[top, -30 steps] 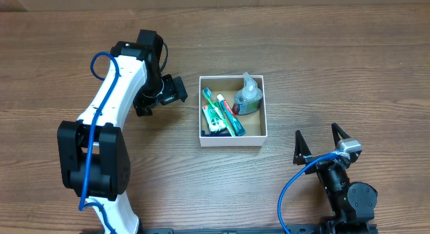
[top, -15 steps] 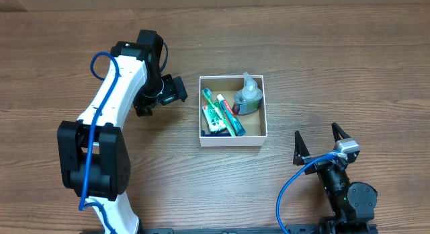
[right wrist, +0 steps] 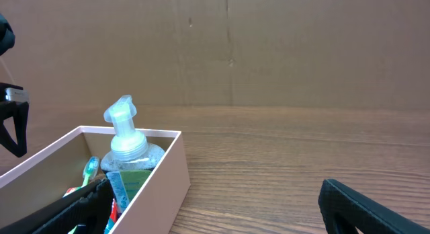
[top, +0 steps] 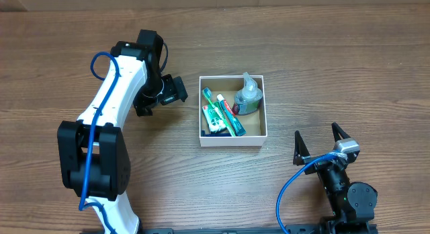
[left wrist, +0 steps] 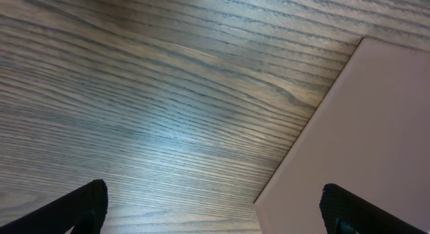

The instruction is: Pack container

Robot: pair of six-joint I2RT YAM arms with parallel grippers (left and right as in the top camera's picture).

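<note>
The container [top: 263,113] is a shallow square white box, brown inside, at the table's middle. In it lie a green toothbrush [top: 224,113], a green-and-white carton [top: 213,118] and a clear pump bottle [top: 247,97]. My left gripper [top: 173,90] is open and empty, just left of the container; the left wrist view shows its white wall [left wrist: 363,140] close by. My right gripper [top: 321,145] is open and empty near the front right edge. The right wrist view shows the container [right wrist: 164,173] and the pump bottle [right wrist: 127,146] at left.
The wooden table [top: 336,66] surrounds the container. A brown cardboard wall [right wrist: 269,46] stands behind the table. Blue cables run along both arms.
</note>
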